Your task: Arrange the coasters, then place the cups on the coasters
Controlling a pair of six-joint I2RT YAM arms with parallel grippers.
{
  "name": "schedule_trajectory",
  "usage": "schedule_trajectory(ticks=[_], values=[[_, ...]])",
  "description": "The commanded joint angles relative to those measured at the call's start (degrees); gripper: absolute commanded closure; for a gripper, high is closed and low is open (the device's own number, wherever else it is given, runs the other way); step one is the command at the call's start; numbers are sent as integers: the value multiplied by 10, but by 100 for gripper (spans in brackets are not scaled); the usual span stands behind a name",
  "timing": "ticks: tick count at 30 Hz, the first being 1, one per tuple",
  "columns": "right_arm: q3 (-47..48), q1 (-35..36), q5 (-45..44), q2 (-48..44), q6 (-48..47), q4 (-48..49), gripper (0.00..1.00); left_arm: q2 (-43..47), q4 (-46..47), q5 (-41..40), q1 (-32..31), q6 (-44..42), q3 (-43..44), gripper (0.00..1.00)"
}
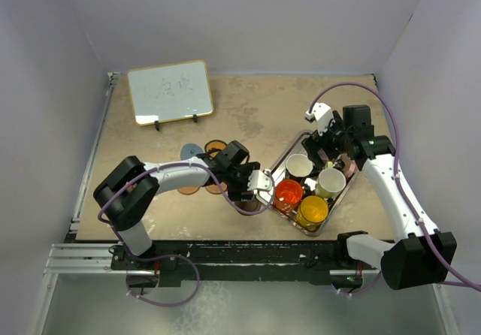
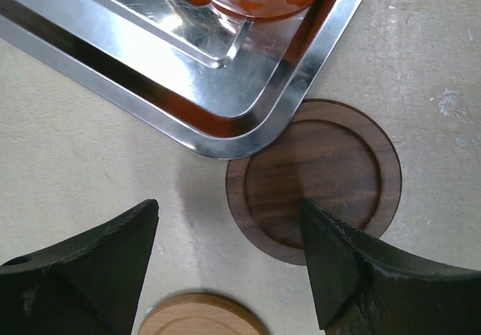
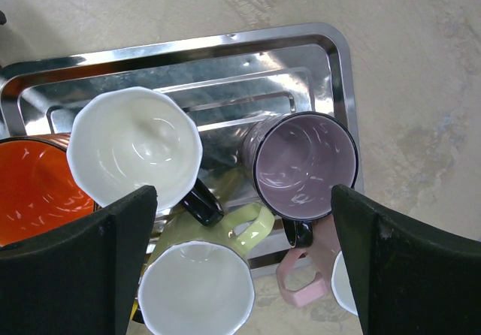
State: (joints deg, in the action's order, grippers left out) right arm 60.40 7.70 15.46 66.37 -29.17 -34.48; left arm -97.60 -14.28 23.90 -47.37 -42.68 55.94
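In the left wrist view my left gripper [image 2: 229, 256] hangs open over bare tabletop, nothing between its fingers. A dark brown coaster [image 2: 316, 173] lies flat just past its right finger, touching the tray's corner [image 2: 225, 143]. A tan coaster [image 2: 199, 318] peeks in at the bottom edge. My right gripper [image 3: 244, 264] stands open above the cups in the tray [image 3: 225, 53]: a smoky purple cup [image 3: 304, 166], a black cup with a white inside [image 3: 135, 147], a yellow-green cup [image 3: 197, 294] and a red-orange cup [image 3: 30, 188]. A pink cup's handle [image 3: 304, 279] shows beside the tray.
Seen from the top, the metal tray [image 1: 342, 200] sits right of centre with a yellow cup [image 1: 312, 210] at its near end. Blue-grey [image 1: 191, 151], black-rimmed orange [image 1: 215, 146] and tan [image 1: 189, 190] coasters lie around the left arm. A whiteboard [image 1: 169, 91] stands at the back left.
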Motion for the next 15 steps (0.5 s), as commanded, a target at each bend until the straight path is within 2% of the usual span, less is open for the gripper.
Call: schedule_trajectory(ticks=[1, 9, 15], values=[[0, -2, -7, 0, -7, -9, 0, -3, -10, -21, -10, -25, -3, 28], [1, -2, -8, 9, -9, -10, 0, 35, -139, -35, -13, -120, -35, 27], [2, -2, -10, 12, -9, -10, 0, 76, -199, -81, -14, -138, -66, 27]])
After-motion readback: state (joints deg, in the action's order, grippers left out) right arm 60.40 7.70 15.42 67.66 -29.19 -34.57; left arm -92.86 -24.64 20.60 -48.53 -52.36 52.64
